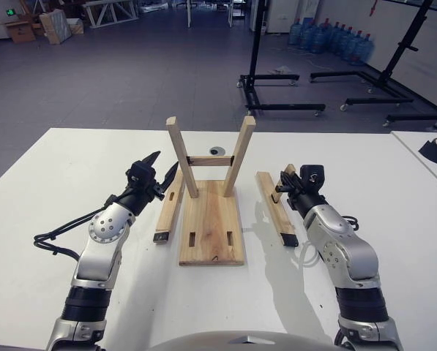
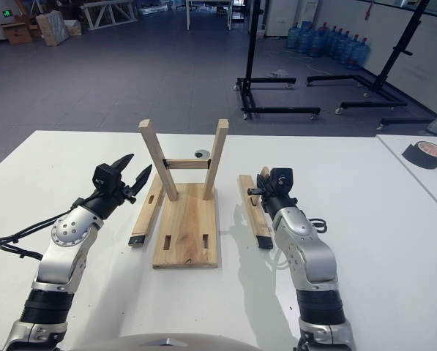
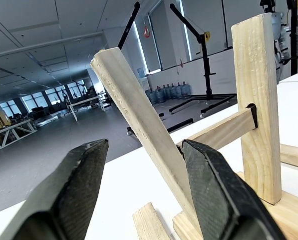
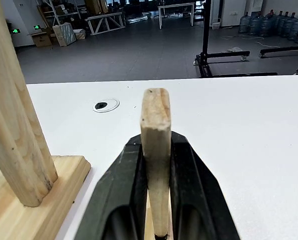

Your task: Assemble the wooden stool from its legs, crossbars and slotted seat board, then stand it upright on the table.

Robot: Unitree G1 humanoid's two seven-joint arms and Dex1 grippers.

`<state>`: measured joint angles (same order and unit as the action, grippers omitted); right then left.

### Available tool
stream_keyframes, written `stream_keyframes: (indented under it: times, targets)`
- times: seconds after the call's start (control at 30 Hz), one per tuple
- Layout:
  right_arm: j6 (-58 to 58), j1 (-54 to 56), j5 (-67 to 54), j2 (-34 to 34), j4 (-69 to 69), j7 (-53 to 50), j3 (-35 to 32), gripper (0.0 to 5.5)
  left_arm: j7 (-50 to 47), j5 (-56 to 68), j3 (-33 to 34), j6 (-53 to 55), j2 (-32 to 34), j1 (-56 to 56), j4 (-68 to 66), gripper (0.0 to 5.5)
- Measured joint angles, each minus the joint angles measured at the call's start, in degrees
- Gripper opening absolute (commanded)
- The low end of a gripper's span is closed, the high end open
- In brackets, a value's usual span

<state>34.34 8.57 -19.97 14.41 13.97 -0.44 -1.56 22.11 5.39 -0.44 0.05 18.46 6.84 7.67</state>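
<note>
Two square pale-wood legs stand in the slotted seat board just ahead of the spread left gripper; two more lie beside the grippers. The right gripper pinches one short crossbar.

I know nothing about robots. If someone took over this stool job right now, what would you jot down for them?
Left end effector: open, empty, near the far end of the left loose leg.
Right end effector: shut on a short wooden piece, beside the right loose leg.
Seat board lies flat on the table, one loose leg lying on each side.
Done: two standing legs rise from the board's far end, joined by a crossbar.
Left: fit the other two legs and their crossbar, then stand the stool upright.
</note>
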Motion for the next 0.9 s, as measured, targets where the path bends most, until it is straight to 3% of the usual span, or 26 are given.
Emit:
stream_keyframes:
  times: [0.9]
  targets:
    - [-2.10, 1.26, 8.86, 1.86, -2.30, 8.36, 2.83, 0.40, -0.26, -1.13, 0.12, -0.44, -1.07, -1.08, -1.53, 2.68]
